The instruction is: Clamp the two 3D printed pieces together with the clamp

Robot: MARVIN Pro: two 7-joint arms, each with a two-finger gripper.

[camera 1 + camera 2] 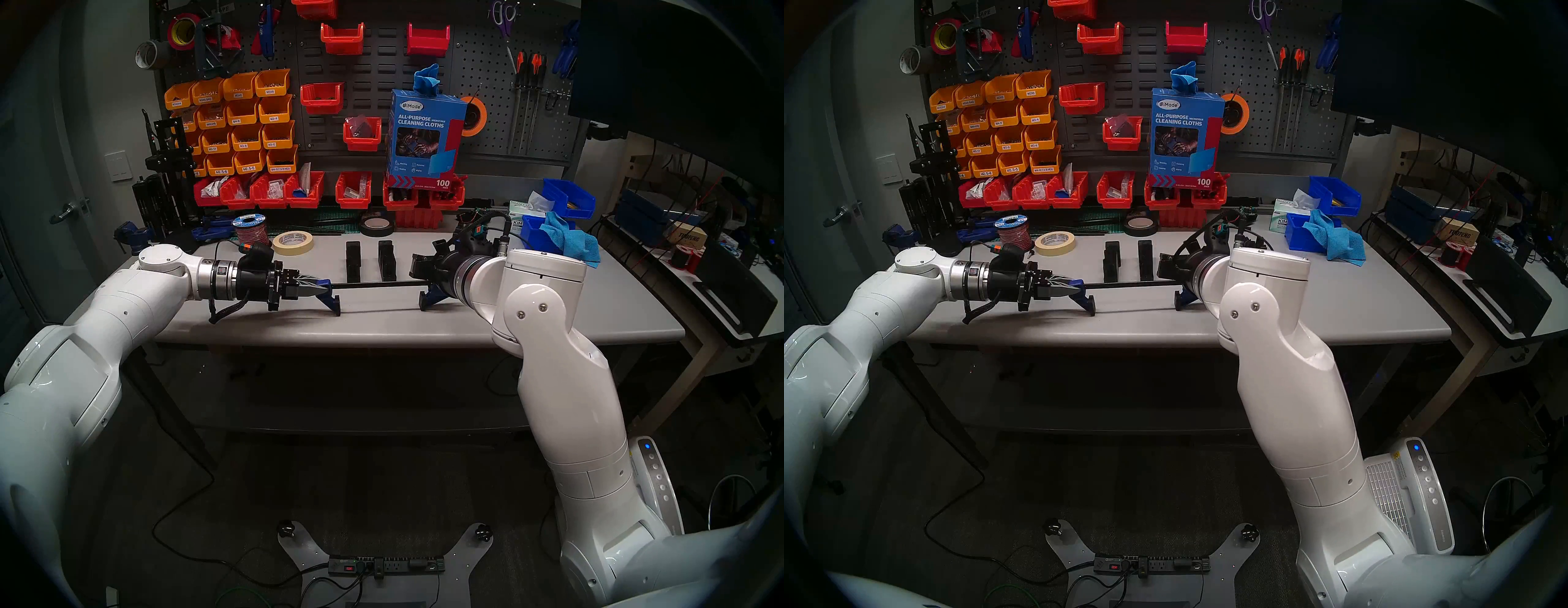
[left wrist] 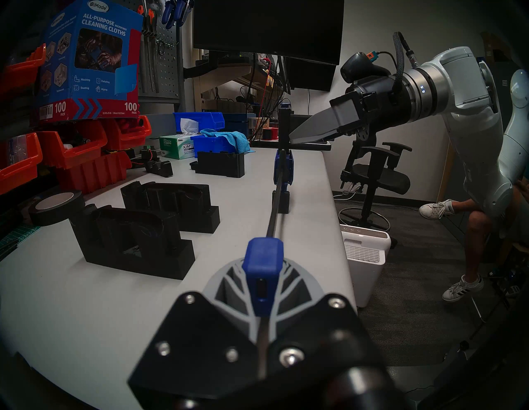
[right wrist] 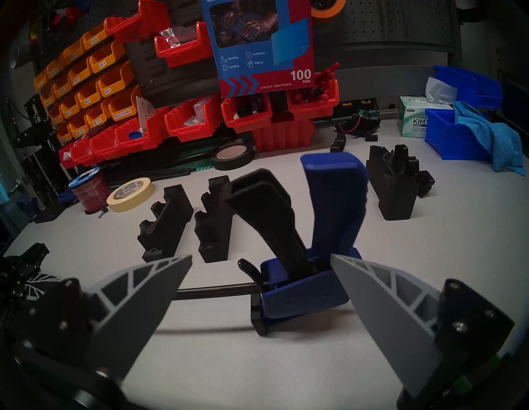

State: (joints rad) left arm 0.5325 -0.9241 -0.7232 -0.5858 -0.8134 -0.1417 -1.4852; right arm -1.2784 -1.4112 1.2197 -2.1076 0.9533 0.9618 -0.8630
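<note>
Bar clamp (image 1: 373,285) looks stiff, long, unwieldy: left claw (image 1: 316,288) pinches its end, right claw (image 3: 260,275) gapes around the trigger handle (image 3: 335,206), the likely hold.

Right gripper (image 3: 260,275) spread wide around blue-and-black bar clamp's trigger handle (image 3: 320,229); two black printed blocks (image 3: 189,220) behind on grey bench (image 3: 257,372).

Clamp (image 1: 377,285) lies before both pieces (image 1: 369,260), seemingly apart.

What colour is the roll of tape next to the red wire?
Cream, the tape roll; the right wrist view shows it best.
</note>
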